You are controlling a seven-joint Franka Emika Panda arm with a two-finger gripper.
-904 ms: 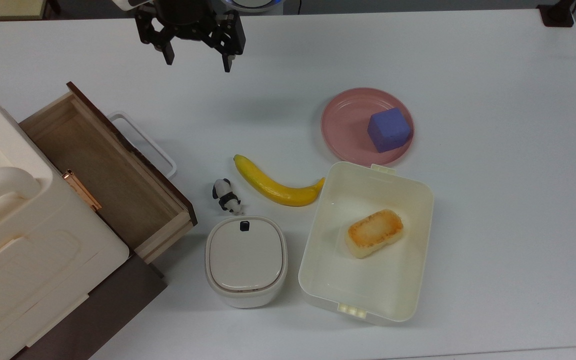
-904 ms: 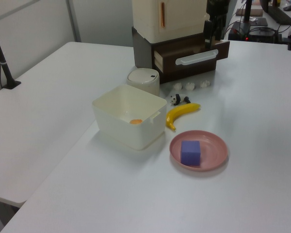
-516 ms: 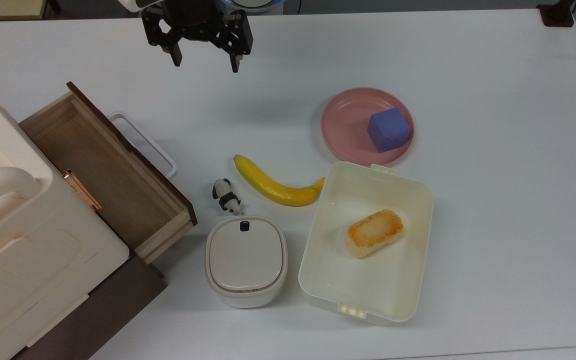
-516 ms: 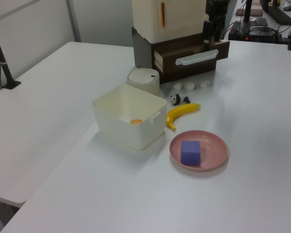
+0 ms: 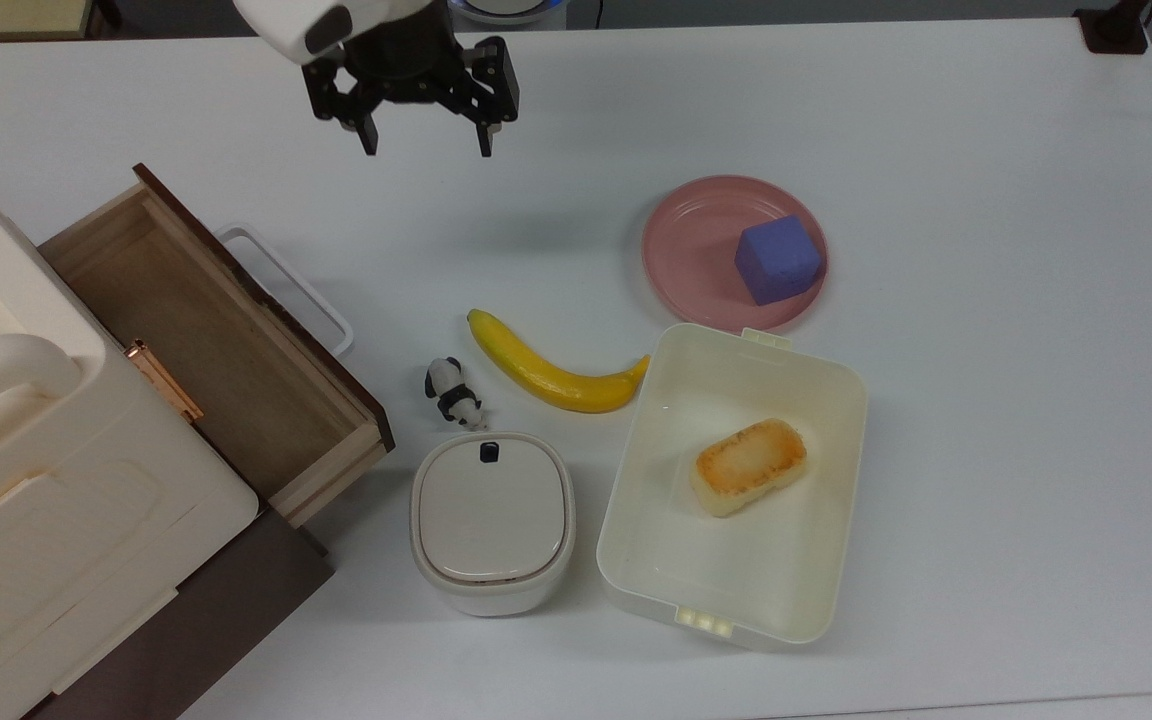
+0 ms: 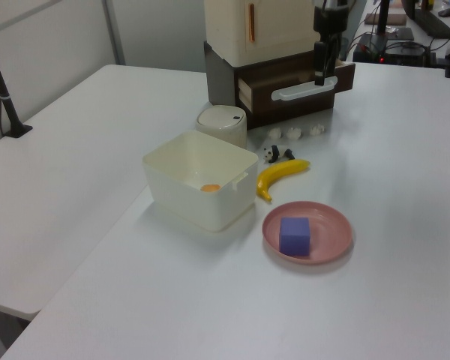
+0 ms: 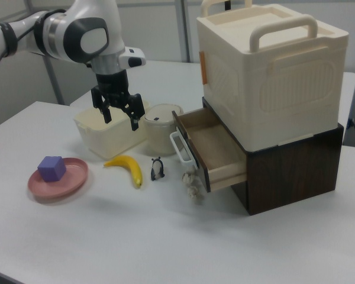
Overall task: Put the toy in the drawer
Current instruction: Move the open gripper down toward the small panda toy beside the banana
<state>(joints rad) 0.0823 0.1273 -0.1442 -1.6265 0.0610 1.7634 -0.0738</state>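
Note:
The toy (image 5: 452,391), a tiny black-and-white panda, stands on the table between the banana and the lidded bin; it also shows as the toy (image 6: 274,154) and the toy (image 7: 157,168). The drawer (image 5: 206,340) is pulled open and holds nothing, with a dark front and white loop handle (image 5: 286,288); I see the drawer (image 7: 210,148) in the right view too. My gripper (image 5: 428,146) hangs open above the table far beyond the toy, holding nothing. The gripper (image 7: 120,121) shows open in the right view. In the left view the gripper (image 6: 320,71) is in front of the drawer (image 6: 296,84).
A yellow banana (image 5: 551,370) lies right of the toy in the top view. A small lidded white bin (image 5: 492,520) and a white tub (image 5: 636,560) holding a bread piece (image 5: 748,465) sit nearby. A pink plate (image 5: 686,250) carries a purple cube (image 5: 779,258). A cream cabinet (image 5: 26,470) tops the drawer.
The gripper has shifted toward the top view's right and a little nearer the table's middle, staying open. The toy and drawer have not moved.

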